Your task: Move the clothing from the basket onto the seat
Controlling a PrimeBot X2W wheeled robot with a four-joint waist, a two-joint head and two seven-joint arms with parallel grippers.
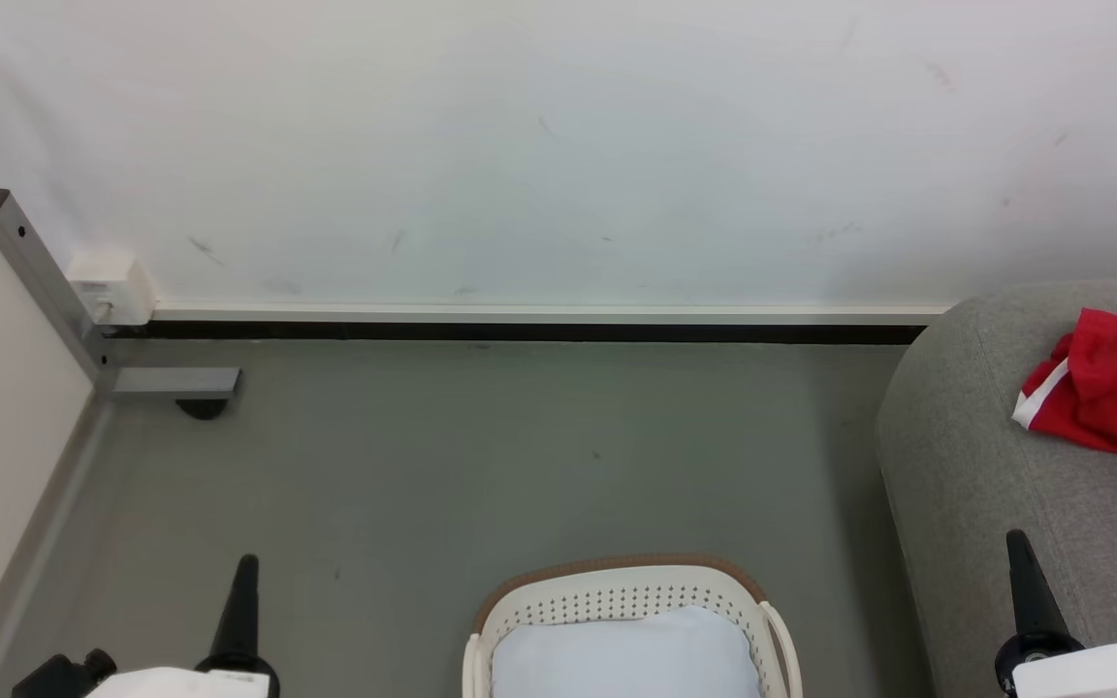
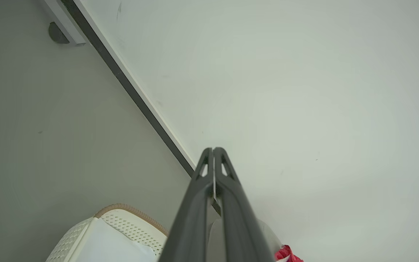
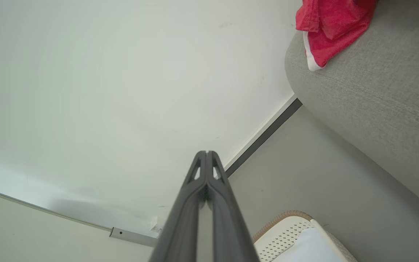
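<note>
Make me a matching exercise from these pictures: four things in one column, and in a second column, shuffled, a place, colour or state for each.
Column one
1. red clothing
2. basket
3. seat
4. left gripper

Column two
A. jaws shut, holding nothing
B. lying crumpled on top of the seat
C. white with a brown rim, standing on the floor
D. light grey, at the robot's right

Pairs: 1-B, 2-C, 3-D, 4-A
</note>
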